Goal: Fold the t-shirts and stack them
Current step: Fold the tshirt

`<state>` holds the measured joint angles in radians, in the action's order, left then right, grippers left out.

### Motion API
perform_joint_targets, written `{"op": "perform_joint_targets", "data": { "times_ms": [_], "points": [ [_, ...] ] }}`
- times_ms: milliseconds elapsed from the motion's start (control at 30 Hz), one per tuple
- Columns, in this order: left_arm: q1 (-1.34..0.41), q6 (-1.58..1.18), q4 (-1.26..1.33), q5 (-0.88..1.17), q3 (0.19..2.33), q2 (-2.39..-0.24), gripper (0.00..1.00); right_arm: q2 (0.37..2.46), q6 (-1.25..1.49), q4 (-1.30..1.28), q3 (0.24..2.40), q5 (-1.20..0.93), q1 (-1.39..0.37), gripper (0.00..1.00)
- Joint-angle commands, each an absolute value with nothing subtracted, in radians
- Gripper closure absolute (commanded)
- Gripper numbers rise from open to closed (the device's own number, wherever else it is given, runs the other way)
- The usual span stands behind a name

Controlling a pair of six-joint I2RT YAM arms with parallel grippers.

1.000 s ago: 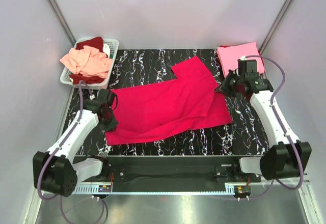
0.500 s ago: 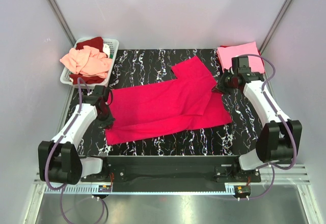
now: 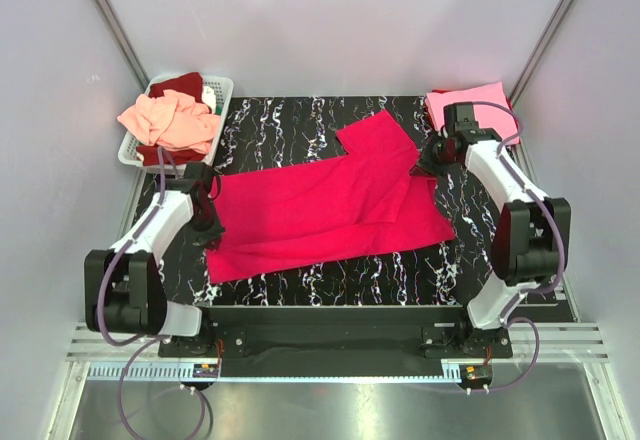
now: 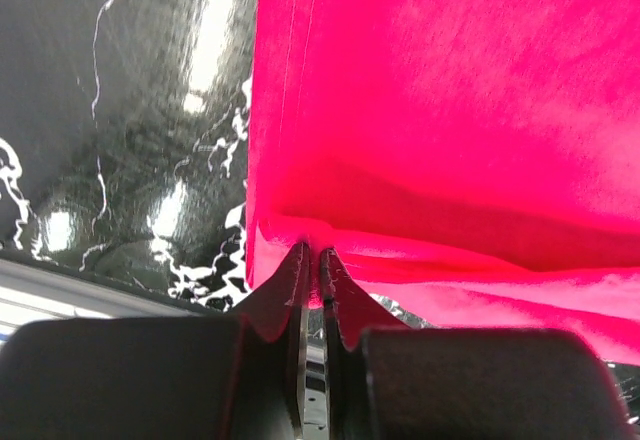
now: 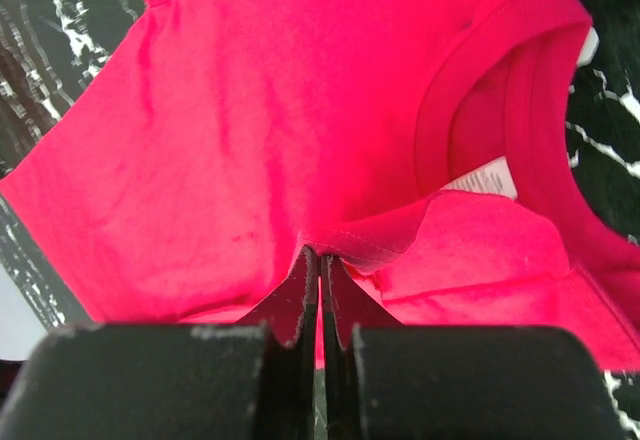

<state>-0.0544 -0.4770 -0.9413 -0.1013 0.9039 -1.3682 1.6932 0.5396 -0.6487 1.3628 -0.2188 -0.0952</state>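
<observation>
Overhead: crimson t-shirt (image 3: 320, 210) spread across my black marbled table (image 3: 470, 260); pink shirt (image 3: 470, 105) folded at far right; peach shirt (image 3: 170, 120) heaped on white basket (image 3: 222, 95).
Left wrist: my left gripper (image 4: 312, 265) pinches the crimson hem.
Right wrist: my right gripper (image 5: 320, 270) clamps a fold beside the collar.

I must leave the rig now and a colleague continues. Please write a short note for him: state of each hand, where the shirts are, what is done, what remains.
Left hand: shut on the hem edge of the crimson t-shirt, at its left end.
Right hand: shut on the same shirt's shoulder edge near the collar, at the right end.
The crimson t-shirt lies spread across the black table, one sleeve pointing to the far side.
Done: a pink t-shirt lies folded at the far right corner.
Left: fold the crimson one and stack it; the peach t-shirt and maroon t-shirt wait crumpled in the white basket.
</observation>
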Motion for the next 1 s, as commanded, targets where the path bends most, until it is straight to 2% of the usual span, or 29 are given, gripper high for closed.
{"op": "perform_joint_targets", "data": {
  "times_ms": [0, 100, 233, 267, 300, 333, 367, 400, 500, 600, 767, 967],
  "points": [
    [-0.045, -0.436, -0.907, -0.116, 0.971, -1.407, 0.90, 1.752, 0.514, -0.617, 1.439, -0.206, -0.095, 1.00],
    [-0.040, -0.436, -0.894, -0.121, 0.988, -1.445, 0.84, 1.813, 0.508, -0.609, 1.485, -0.215, -0.094, 1.00],
    [-0.026, -0.451, -0.911, -0.126, 1.044, -1.491, 0.81, 1.977, 0.495, -0.626, 1.674, -0.233, -0.095, 0.92],
    [-0.025, -0.459, -0.922, -0.133, 1.066, -1.496, 0.80, 2.014, 0.479, -0.665, 1.728, -0.253, -0.095, 0.86],
    [-0.025, -0.472, -0.930, -0.140, 1.101, -1.494, 0.73, 2.052, 0.471, -0.696, 1.788, -0.294, -0.095, 0.68],
    [-0.025, -0.479, -0.946, -0.144, 1.120, -1.485, 0.68, 2.113, 0.460, -0.750, 1.890, -0.325, -0.094, 0.57],
    [-0.025, -0.486, -0.959, -0.146, 1.150, -1.479, 0.57, 2.132, 0.453, -0.765, 1.926, -0.366, -0.095, 0.49],
    [-0.026, -0.498, -0.969, -0.153, 1.160, -1.470, 0.53, 2.138, 0.453, -0.779, 1.948, -0.367, -0.095, 0.36],
    [-0.026, -0.508, -1.000, -0.166, 1.164, -1.389, 0.44, 2.086, 0.446, -0.798, 1.919, -0.296, -0.095, 0.16],
    [-0.026, -0.546, -0.996, -0.112, 1.073, -1.272, 0.43, 1.941, 0.420, -0.805, 1.763, -0.189, -0.095, 0.14],
    [-0.032, -0.638, -0.908, 0.032, 0.843, -1.115, 0.43, 1.665, 0.474, -0.721, 1.380, -0.088, -0.069, 0.10],
    [-0.061, -0.704, -0.878, 0.040, 0.792, -1.066, 0.42, 1.485, 0.505, -0.657, 1.059, -0.109, 0.023, 0.12]
  ]
}}
